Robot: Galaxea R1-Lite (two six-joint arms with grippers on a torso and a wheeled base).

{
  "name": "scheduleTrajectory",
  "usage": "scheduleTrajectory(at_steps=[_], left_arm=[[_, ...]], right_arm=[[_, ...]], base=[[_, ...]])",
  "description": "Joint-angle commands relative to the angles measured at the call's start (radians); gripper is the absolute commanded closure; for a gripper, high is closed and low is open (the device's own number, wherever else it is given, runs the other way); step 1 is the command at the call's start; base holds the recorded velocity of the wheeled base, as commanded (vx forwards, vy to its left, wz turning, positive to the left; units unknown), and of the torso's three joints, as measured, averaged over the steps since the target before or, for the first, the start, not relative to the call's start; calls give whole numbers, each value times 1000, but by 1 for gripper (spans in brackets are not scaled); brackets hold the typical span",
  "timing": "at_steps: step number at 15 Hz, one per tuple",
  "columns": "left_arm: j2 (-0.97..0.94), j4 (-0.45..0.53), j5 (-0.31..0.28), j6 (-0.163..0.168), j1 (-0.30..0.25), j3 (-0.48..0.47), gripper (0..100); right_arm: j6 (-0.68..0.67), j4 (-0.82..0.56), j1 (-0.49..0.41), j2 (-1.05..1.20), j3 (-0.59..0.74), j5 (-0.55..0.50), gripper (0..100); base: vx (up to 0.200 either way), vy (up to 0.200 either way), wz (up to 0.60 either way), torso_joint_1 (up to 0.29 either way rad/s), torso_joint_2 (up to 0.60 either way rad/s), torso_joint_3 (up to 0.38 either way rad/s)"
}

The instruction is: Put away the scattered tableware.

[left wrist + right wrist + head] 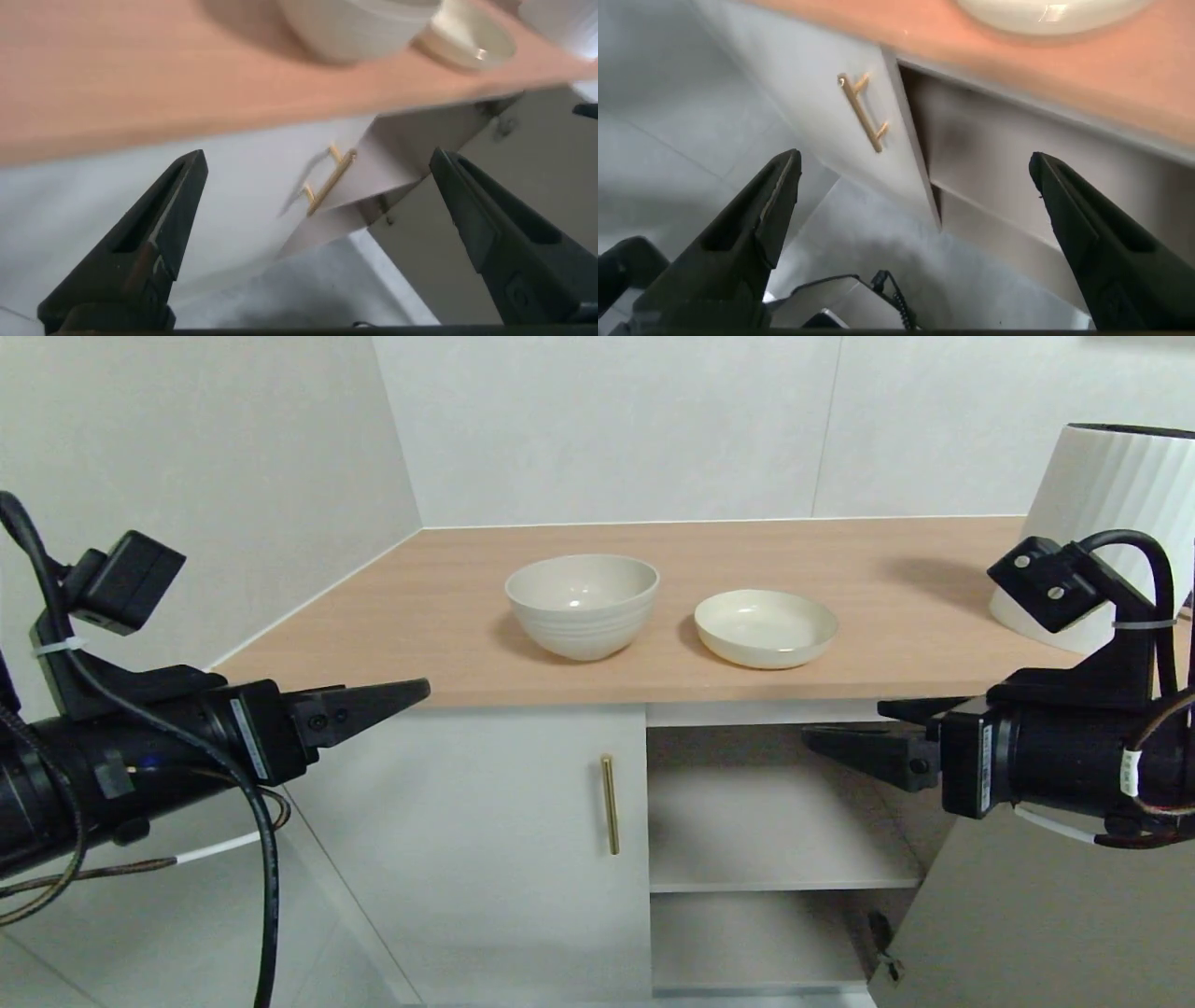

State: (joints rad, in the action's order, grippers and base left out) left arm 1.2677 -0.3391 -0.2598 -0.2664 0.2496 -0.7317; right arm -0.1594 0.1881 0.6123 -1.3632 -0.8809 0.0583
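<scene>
Left gripper and right gripper are both gaping wide, empty; bowl and dish by the counter's front edge are looking slick, rigid, chippable, so rim-pinching's probably safest.

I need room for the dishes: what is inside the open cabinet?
Two white shelves, nothing on the parts that show. The right gripper and the open door cover the right side.

The black left arm lies level at the near left, and its black two-fingered left gripper points right with fingers spread wide. The black right arm mirrors it at the near right, and its right gripper points left, fingers likewise wide apart.
</scene>
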Motion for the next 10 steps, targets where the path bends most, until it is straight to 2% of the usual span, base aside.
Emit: scheduleTrajectory(at_steps=[1,10], left_arm=[[13,0,1,-1,-1,2,0],[39,6,2,-2,0,-14,0]], right_arm=[[1,1,0,-1,2,0,0],[4,4,-14,-10,0,2,0]], base=[[0,0,0,144,-471,-300],[0,0,0,186,-466,-288]])
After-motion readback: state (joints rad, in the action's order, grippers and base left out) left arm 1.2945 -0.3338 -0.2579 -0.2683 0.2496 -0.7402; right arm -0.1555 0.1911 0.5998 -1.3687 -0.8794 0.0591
